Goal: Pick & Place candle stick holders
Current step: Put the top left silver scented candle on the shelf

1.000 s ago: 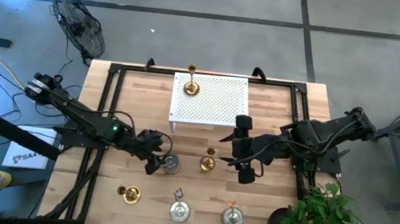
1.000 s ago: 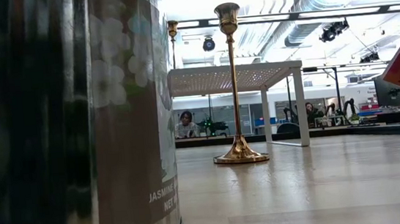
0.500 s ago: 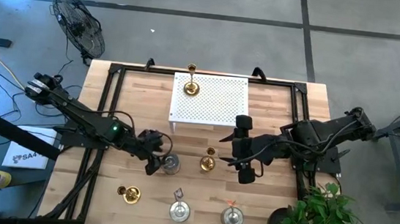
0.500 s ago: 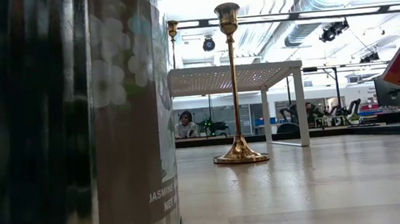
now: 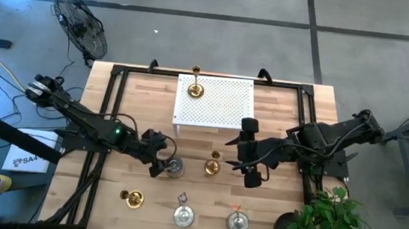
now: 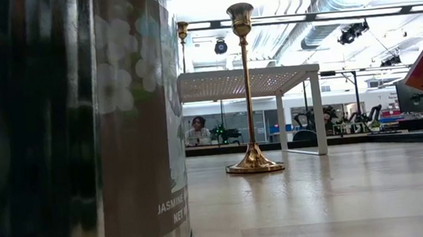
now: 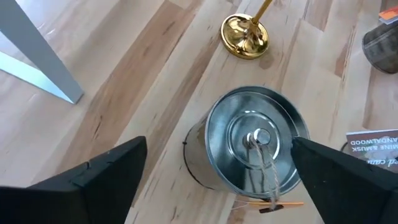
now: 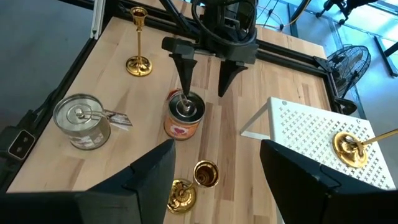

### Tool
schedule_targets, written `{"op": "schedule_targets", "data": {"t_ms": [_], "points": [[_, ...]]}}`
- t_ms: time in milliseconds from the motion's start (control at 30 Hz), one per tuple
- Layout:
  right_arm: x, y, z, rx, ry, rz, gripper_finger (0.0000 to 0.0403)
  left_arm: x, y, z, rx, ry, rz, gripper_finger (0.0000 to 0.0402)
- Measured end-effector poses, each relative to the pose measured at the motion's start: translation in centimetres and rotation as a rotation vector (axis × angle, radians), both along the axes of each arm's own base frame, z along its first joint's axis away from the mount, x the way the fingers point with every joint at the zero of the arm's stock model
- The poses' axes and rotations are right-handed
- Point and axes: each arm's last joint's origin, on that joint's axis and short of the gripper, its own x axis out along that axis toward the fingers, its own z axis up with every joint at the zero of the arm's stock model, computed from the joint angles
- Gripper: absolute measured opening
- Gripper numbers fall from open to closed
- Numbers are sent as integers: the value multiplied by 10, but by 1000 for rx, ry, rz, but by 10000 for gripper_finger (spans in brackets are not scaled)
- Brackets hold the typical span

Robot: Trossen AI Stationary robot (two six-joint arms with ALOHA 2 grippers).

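The silver tin (image 5: 174,167) sits mid-surface in the high view, between my left gripper's (image 5: 163,165) jaws; my right gripper (image 5: 246,162) waits beside a gold holder (image 5: 213,165). Left wrist view: jaws spread wide either side of it, touching nothing; I'd centre before closing. Right wrist view: jaws parted, empty. Since the earlier frame the left jaws have widened.

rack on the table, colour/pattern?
White rack, perforated all over; high view shows it best.
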Motion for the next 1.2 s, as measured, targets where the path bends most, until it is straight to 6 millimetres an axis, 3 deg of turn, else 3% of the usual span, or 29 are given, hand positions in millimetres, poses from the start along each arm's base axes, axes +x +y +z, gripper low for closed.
{"op": "schedule_targets", "data": {"t_ms": [133,433,1200], "points": [[1,0,-2,1,-1,0,230,-1,1,-1,16,4,12,390],[9,4,-26,0,4,4,229,-3,-4,-1,45,7,-24,399],[9,6,-26,40,13,61,229,1,-23,13,111,-163,-173,400]]}}
